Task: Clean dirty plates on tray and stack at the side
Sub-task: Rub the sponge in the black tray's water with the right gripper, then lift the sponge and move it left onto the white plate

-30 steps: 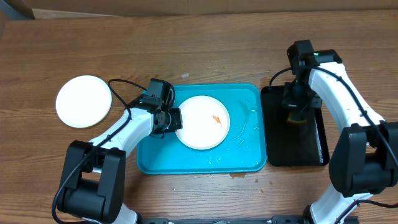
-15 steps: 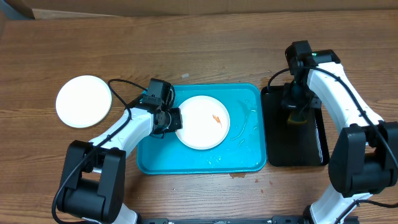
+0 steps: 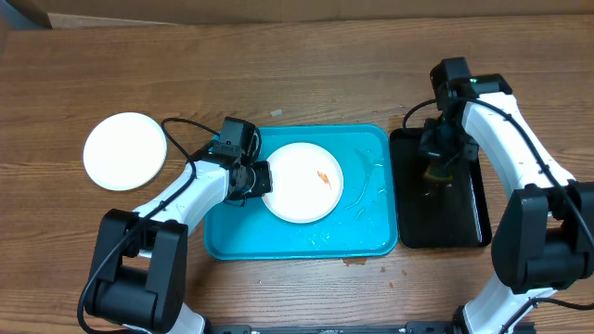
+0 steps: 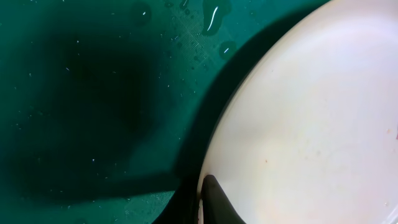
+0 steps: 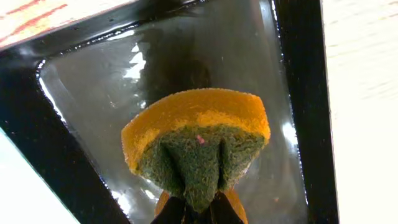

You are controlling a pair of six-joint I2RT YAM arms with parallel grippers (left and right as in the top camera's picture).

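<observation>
The blue tray (image 3: pixel 278 243) sits on the bench (image 3: pixel 306 65) right in front of the robot. A speckled plate (image 3: pixel 303 182) lies inside it, with an orange speck near its middle. The left end effector (image 3: pixel 262 178) is at this plate's left edge and pinches the rim. One finger (image 4: pixel 214 198) lies on top of the rim. To the right, the right end effector (image 3: pixel 439 169) squeezes an orange and green sponge (image 5: pixel 198 140) over the black tray (image 3: pixel 464 227). A plain plate (image 3: pixel 124 150) rests on the bench to the left, well apart from the blue tray.
</observation>
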